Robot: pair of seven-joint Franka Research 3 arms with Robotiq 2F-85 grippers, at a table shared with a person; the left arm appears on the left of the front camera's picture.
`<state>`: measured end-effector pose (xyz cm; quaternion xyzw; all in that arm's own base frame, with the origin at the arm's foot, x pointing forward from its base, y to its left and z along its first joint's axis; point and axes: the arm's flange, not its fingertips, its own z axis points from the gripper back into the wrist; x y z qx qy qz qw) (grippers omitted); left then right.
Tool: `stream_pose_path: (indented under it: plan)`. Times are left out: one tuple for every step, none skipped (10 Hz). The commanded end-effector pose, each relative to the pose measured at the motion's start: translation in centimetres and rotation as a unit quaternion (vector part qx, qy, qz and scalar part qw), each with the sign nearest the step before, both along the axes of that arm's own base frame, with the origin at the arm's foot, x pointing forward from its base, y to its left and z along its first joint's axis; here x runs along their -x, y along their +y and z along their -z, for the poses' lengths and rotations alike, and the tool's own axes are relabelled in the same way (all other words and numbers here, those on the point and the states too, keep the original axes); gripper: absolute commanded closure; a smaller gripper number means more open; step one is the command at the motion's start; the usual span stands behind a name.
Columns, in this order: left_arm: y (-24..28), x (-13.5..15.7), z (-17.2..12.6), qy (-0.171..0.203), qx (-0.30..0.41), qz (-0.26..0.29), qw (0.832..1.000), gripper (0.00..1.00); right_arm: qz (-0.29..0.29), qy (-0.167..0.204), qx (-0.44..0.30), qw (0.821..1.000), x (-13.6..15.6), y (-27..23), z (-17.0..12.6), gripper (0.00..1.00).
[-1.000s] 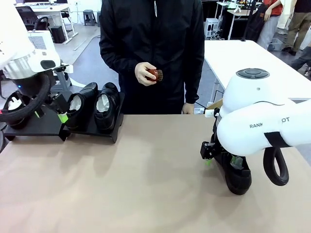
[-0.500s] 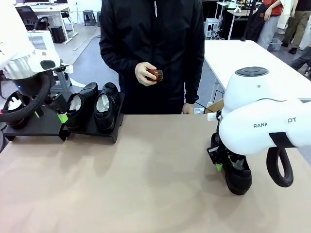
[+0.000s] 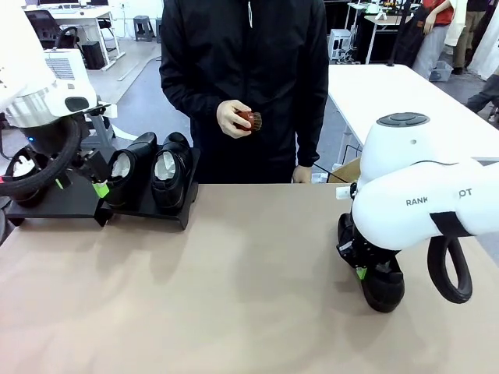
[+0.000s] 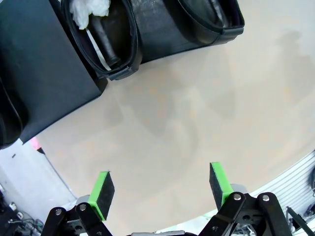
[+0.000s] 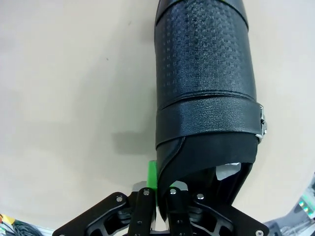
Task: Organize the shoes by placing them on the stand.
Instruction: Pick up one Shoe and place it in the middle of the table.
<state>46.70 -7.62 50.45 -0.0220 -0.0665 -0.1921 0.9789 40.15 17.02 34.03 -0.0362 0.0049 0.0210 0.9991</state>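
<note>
Fourth shoe (image 5: 204,73) sits on the table (image 3: 234,296) near its right edge, toe away from my side. Upper is black leather: perforated grain over the toe and vamp, smooth band across the instep with a small metal buckle at the side, white paper showing in the opening. My right gripper (image 3: 362,269) is clamped on the collar wall of that shoe, one green pad (image 5: 152,177) pressed flat on the outside.

Stand (image 3: 148,209) is at the far-left corner of the table: flat black sheet, slanted top, front edge bent down. I count three shoes on it. Two glossy ones (image 3: 152,167) sit side by side at its right end, rounded toes away from me, both stuffed with crumpled white paper. A third (image 3: 23,179) is at the left end, mostly hidden behind my left arm; a bit of white paper shows.

My left gripper (image 4: 162,189) hangs over bare tabletop just in front of the stand, jaws spread wide, nothing between the two green pads.

Person in a black jacket stands at the far edge, one hand (image 3: 232,118) holding a small reddish-brown round object (image 3: 250,120).
</note>
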Motion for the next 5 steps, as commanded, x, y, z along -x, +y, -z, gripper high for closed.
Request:
stream_pose_path:
  plan:
    - [0.0,0.1,0.3,-0.007,0.006,-0.006,1.0,0.0,0.044,-0.003,-0.018,0.999,0.5,0.4,-2.5,1.0]
    - [0.0,0.1,0.3,-0.007,0.006,-0.006,1.0,0.0,0.052,-0.012,-0.036,0.998,1.5,1.4,-5.1,1.0]
    - [0.0,0.1,0.3,-0.007,0.006,-0.006,1.0,0.0,0.045,-0.027,-0.056,0.997,2.8,3.2,-7.7,1.0]
    - [0.0,0.1,0.3,-0.007,0.006,-0.006,1.0,0.0,0.027,-0.039,-0.074,0.996,4.4,5.5,-9.7,1.0]
    - [0.0,0.1,0.3,-0.007,0.006,-0.006,1.0,0.0,-0.003,-0.041,-0.086,0.995,5.9,9.0,-10.4,1.0]
